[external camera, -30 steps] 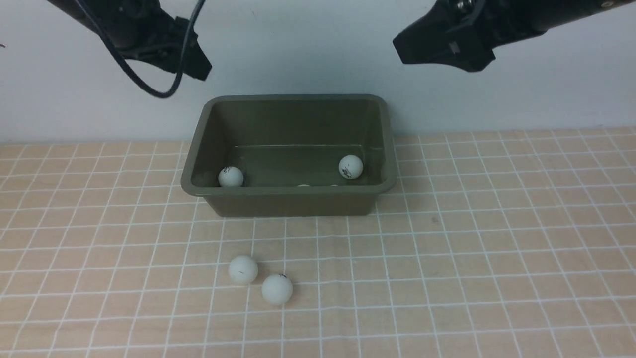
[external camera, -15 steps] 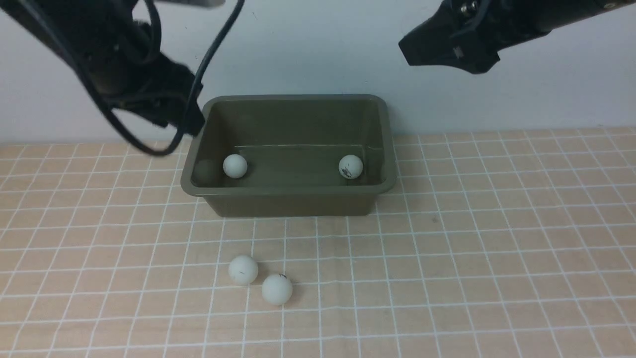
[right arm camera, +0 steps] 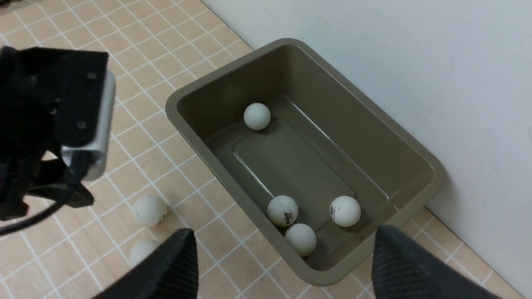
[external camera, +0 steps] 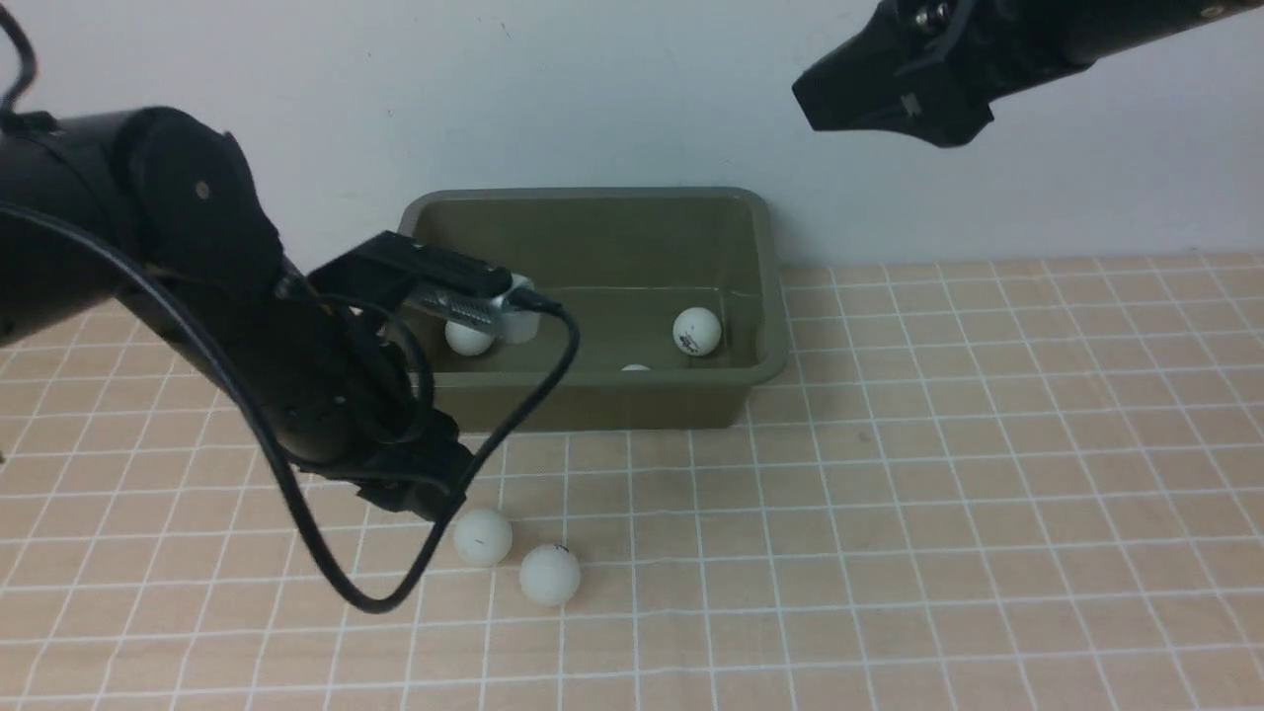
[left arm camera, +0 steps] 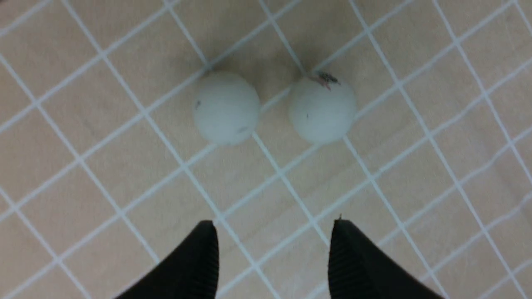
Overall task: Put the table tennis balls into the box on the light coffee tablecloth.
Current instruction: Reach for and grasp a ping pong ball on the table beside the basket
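The olive-green box [external camera: 592, 405] stands at the back of the light coffee tablecloth [external camera: 889, 494]. Several table tennis balls lie inside it, among them one at the left end [right arm camera: 257, 116] and three close together at the other end [right arm camera: 282, 210]. Two more balls rest side by side on the cloth in front of the box [external camera: 483, 536] [external camera: 550, 575]. My left gripper [left arm camera: 273, 224] hangs low just beside them, open, with nothing between its fingers. In the left wrist view both balls [left arm camera: 227, 108] [left arm camera: 322, 109] lie ahead of the tips. My right gripper [external camera: 812, 104] stays open high above the box's right end.
A white wall [external camera: 987, 197] rises right behind the box. My left arm's black cable [external camera: 375, 592] hangs in a loop above the cloth. The left wrist's camera housing [external camera: 474, 301] covers part of the box's left end in the front view.
My left arm has swung down from above the box's left end to the cloth beside the two front balls. A ball inside the box rolled. The right arm barely moved.
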### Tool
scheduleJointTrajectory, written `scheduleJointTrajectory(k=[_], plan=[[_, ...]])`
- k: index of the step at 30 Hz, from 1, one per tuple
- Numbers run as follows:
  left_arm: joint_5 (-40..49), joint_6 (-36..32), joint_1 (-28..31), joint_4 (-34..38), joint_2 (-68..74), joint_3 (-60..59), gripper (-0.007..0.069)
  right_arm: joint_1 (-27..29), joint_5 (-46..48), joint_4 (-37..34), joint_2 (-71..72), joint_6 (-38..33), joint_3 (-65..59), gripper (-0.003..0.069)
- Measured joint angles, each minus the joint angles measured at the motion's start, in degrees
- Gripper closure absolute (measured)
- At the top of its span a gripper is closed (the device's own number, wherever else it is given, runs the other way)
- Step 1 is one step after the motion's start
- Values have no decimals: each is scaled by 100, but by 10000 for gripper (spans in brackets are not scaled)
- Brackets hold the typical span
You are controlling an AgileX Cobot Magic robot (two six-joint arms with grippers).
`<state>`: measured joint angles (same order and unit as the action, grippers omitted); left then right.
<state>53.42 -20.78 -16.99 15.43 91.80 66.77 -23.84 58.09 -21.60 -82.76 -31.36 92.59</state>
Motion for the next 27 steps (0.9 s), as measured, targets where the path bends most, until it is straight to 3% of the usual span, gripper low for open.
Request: scheduleJointTrajectory(k=[4,8,14,27], plan=[[-421,-31,-72,-25,333,0,323,0,0,-13,0,18,0,147],[-532,-46,-72,-80,609,0,267,0,53,-51,0,24,0,147],[-843,-127,-78,-80,806,0,118,0,103,-65,0,85,0,147],[-1360,-137,-84,47,1453,0,106,0,105,-66,0,85,0,147]])
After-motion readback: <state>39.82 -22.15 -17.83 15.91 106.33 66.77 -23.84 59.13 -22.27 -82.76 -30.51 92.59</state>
